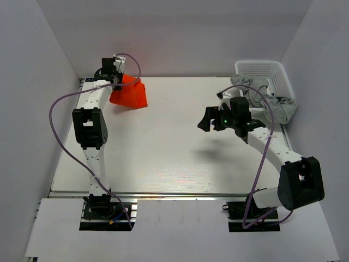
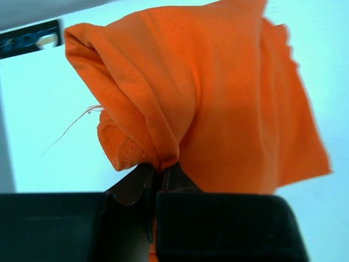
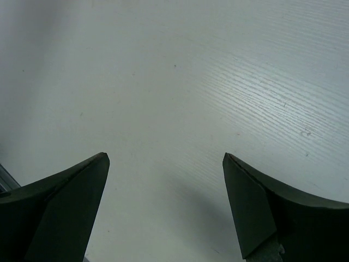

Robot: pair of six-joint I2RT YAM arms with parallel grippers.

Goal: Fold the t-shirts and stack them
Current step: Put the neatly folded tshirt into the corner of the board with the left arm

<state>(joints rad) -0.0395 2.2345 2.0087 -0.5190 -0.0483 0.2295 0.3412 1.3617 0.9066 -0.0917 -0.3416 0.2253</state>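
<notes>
- Upper left of the overhead view: the left gripper (image 1: 120, 79) is at the far-left corner of the table (image 1: 163, 158). Its arm runs almost straight up-frame from the base.
- Its jaws are pinched tight on a bunched fold of the orange t-shirt (image 1: 130, 94). In the wrist view the cloth is gathered into the closed tips and the rest drapes away.
- The orange t-shirt hangs as a folded wedge, spreading right and down-frame from the pinch. Its lower edge seems to touch the table. I judge that the shirt is already folded.
- Centre right: the right gripper (image 1: 210, 119) hovers over bare table with its jaws wide apart and nothing held. Its wrist view shows only tabletop between the fingers. The forearm slants up-left from an elbow at lower right.
- Key relation: the orange shirt lies well left and slightly up-frame of the right gripper. That arm would likely have to cross leftward to reach it.
- Upper right: the grey t-shirts (image 1: 275, 106) are heaped over the rim of the white basket (image 1: 262, 68), just behind the right wrist.
</notes>
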